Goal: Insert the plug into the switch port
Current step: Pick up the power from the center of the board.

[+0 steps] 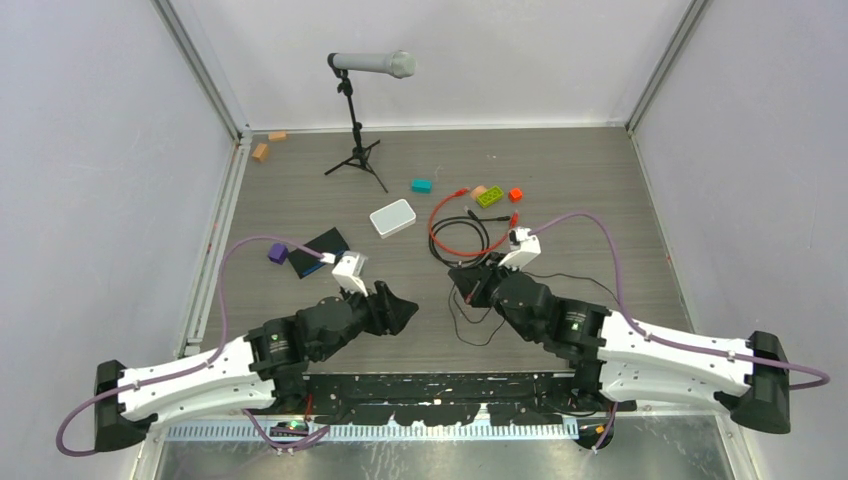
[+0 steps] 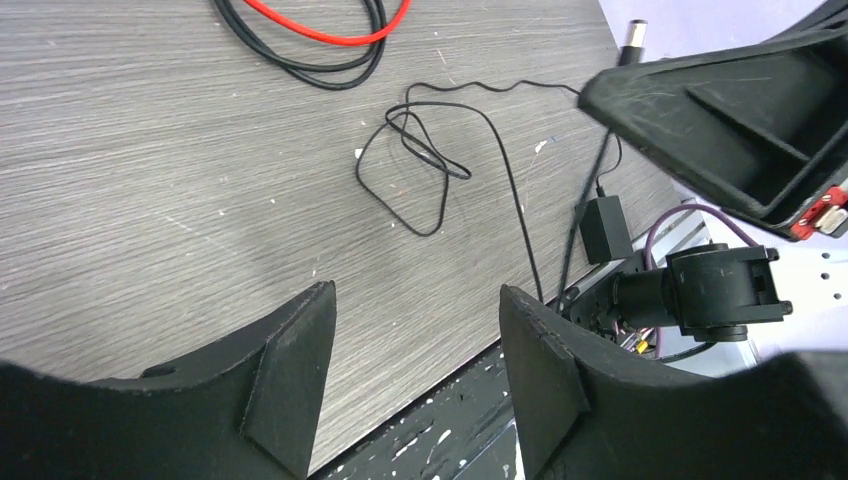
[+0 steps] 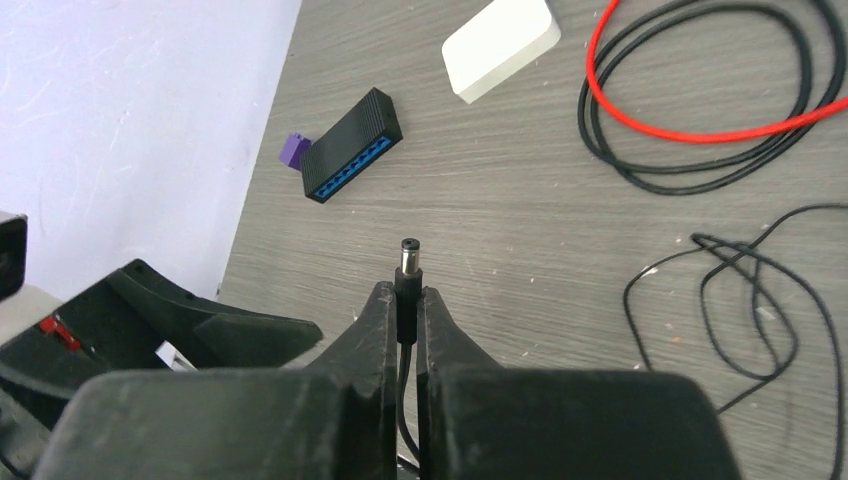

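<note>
Fingers (image 3: 375,330) of the right gripper (image 3: 406,300) are clenched on a thin black lead's barrel connector (image 3: 408,262), whose metal tip stands out past them. The blocky matte-black left gripper (image 2: 415,295) is released, its two wedge-shaped fingers (image 2: 300,350) well apart with nothing between them, over the grey wood-grain table (image 1: 560,160).

A flat, black, ribbed rectangular switch (image 3: 352,130) lies on that table, its blue edge showing a row of sockets, the switch port (image 3: 350,170) among them. From above, a white rounded square box (image 1: 393,218) sits near the switch, to its upper right. Farther right of the switch, the thin red cable (image 1: 432,228) lies looped with thicker black cable, and its plug (image 1: 514,216) rests well apart from the switch. A small purple block (image 3: 294,150) lies just beside the switch's end.
</note>
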Robot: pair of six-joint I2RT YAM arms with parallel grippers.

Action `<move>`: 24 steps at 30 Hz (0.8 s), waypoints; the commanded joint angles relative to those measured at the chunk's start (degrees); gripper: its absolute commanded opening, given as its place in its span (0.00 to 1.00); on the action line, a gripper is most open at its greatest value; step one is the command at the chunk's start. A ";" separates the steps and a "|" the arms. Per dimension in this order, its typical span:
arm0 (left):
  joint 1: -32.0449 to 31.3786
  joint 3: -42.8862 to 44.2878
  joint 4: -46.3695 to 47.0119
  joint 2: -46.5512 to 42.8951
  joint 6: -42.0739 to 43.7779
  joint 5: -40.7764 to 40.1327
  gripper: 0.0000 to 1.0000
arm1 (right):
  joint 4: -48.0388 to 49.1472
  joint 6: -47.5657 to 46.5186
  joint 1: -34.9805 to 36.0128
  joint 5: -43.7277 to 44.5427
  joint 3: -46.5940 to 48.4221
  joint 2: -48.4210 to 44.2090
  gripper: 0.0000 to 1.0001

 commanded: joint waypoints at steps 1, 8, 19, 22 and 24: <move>-0.08 3.20 -9.52 -5.10 0.15 -3.33 0.63 | -1.36 -10.73 0.25 1.64 -0.44 -5.37 0.01; -0.04 9.64 -21.46 -8.32 0.44 -6.47 0.65 | -3.00 -18.96 0.26 1.18 -0.33 -9.77 0.00; -0.08 17.47 -28.33 -4.49 0.20 -6.18 0.66 | -7.79 -25.22 0.27 0.44 2.34 -11.83 0.00; -0.10 16.64 -26.72 -4.68 -1.12 -6.61 0.69 | -10.07 -27.36 0.25 -2.45 3.54 -11.61 0.00; -0.10 16.14 -25.08 -4.92 -1.43 -5.96 0.70 | -10.21 -30.40 0.31 -6.58 3.36 -11.99 0.00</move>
